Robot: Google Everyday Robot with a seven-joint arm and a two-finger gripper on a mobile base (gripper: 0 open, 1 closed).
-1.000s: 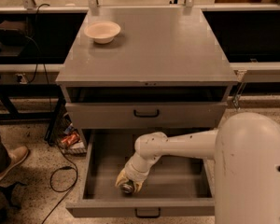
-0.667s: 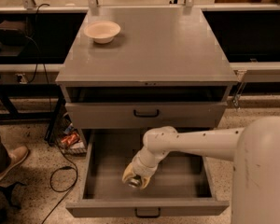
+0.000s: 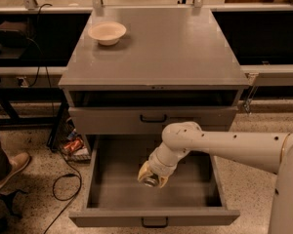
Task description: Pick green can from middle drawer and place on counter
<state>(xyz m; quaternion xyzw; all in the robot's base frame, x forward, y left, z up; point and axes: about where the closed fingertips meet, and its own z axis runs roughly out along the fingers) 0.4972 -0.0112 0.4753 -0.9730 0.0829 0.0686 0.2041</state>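
The middle drawer (image 3: 115,195) is pulled open below the counter (image 3: 171,48). My gripper (image 3: 152,178) hangs inside the drawer, just above its floor near the middle. Its pale fingers are shut on the green can (image 3: 150,181). Only the can's silver round end shows between them; the green side is mostly hidden. My white arm reaches in from the lower right and covers the drawer's right part.
A cream round bowl (image 3: 107,32) stands at the counter's back left. A grey drawer front with a black handle (image 3: 153,118) sits above the open drawer. On the floor at left are a person's shoe (image 3: 10,166), a black cable (image 3: 63,184) and a red packet (image 3: 72,146).
My gripper has moved up and to the right inside the drawer with the can in it, away from the drawer's front left floor.
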